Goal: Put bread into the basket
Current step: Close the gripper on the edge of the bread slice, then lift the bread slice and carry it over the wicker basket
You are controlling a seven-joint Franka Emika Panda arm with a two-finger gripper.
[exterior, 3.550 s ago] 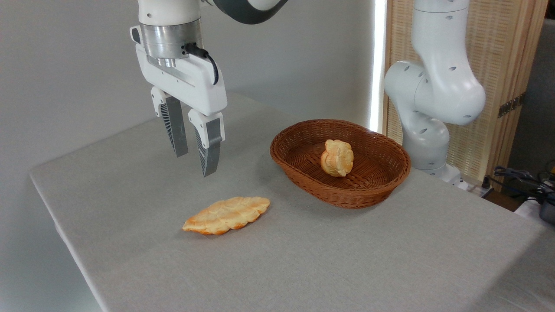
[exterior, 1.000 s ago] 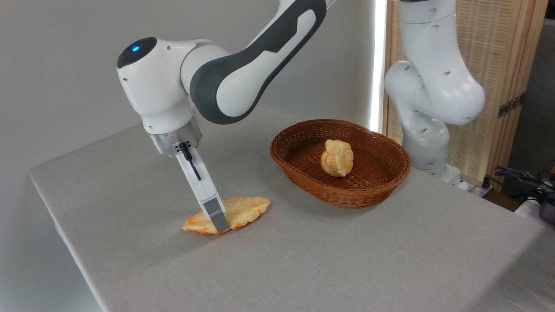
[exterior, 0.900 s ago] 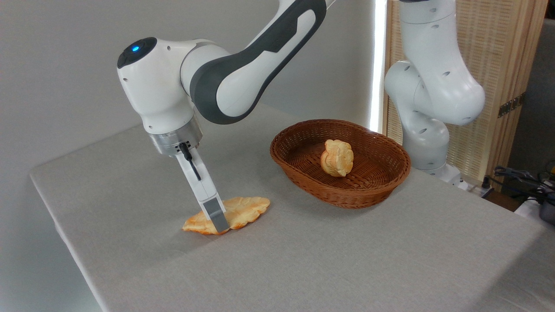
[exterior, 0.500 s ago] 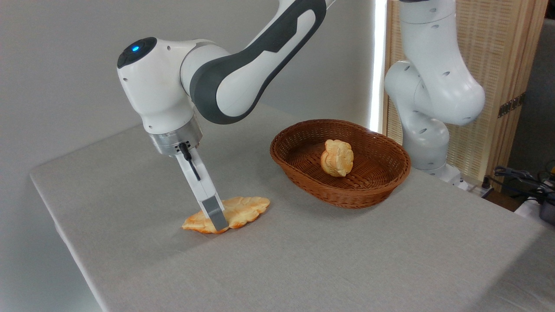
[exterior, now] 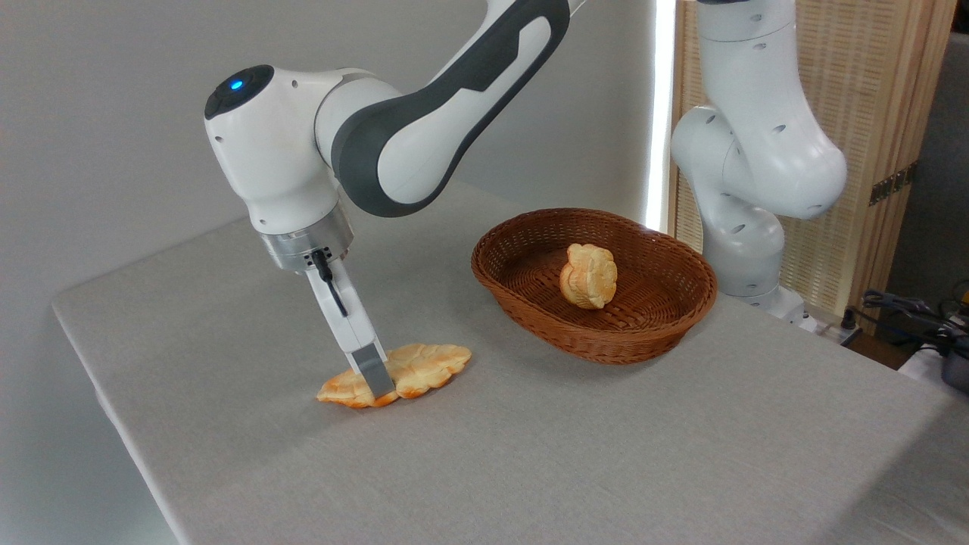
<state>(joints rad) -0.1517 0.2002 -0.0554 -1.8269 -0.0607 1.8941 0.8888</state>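
The bread (exterior: 425,363), a long flat golden-orange loaf with scalloped edges, lies on the grey table to the left of the basket. My gripper (exterior: 378,383) comes down tilted onto its left half and is seen edge-on. Only the near grey finger (exterior: 372,369) shows, pressed against the loaf's front side; the far finger is hidden behind it. The loaf looks pinched at that spot and its left end sits on the cloth. The brown woven oval basket (exterior: 606,350) stands to the right, apart from the loaf.
A small round knobbly bun (exterior: 588,275) leans inside the basket. The white arm's base and lower links (exterior: 749,189) rise behind the basket at the right. The table's left edge (exterior: 98,393) runs well away from the loaf. Cables lie at the far right (exterior: 908,306).
My gripper came down from above the table onto the bread and closed on it. In the last half second it stayed at the same height and its fingers kept closing on the loaf.
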